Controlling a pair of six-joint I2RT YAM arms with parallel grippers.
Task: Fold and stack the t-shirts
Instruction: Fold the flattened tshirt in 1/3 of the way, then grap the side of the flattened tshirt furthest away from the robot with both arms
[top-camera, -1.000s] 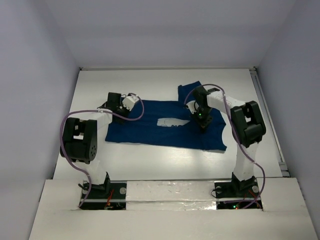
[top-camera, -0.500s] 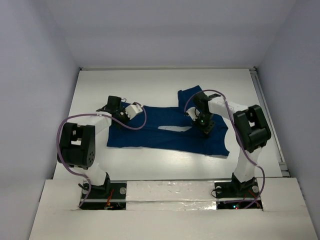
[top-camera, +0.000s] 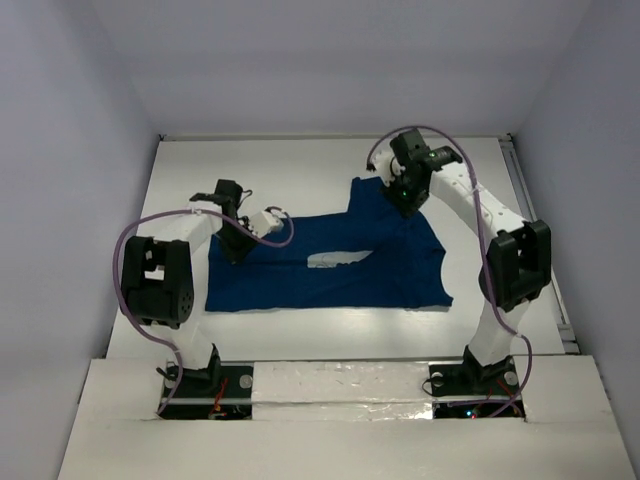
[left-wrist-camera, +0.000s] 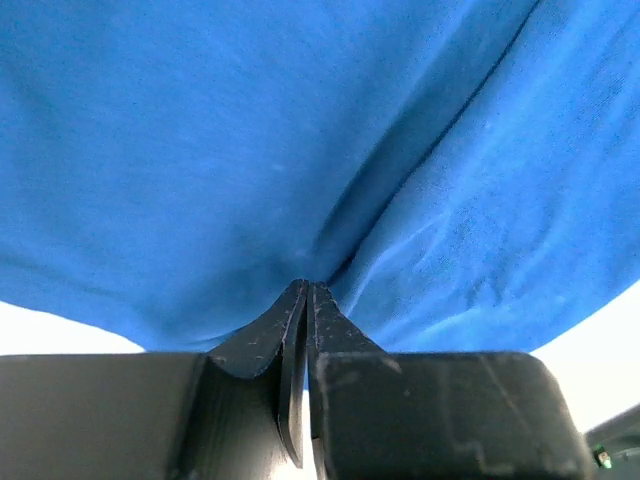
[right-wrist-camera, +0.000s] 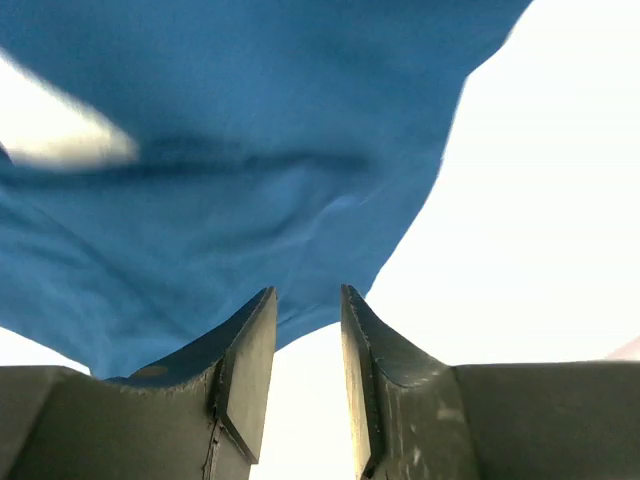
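Top external view: dark navy t-shirt (top-camera: 330, 280) lies across the middle of the white table (top-camera: 280, 165), only a whitish sliver of print showing. Left gripper (top-camera: 233, 252) at its left edge, fingers pressed together pinching cloth. Right gripper (top-camera: 404, 205) over the far right corner, fingers spread apart.

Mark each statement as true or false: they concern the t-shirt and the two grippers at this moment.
1. The left gripper is shut and pinches the navy t-shirt. True.
2. The right gripper holds cloth between its fingers. False: its fingers stand apart with nothing between them.
3. A whitish print shows on the t-shirt. True.
4. Two t-shirts are stacked on the white table. False: only one t-shirt is seen, spread out and not stacked.
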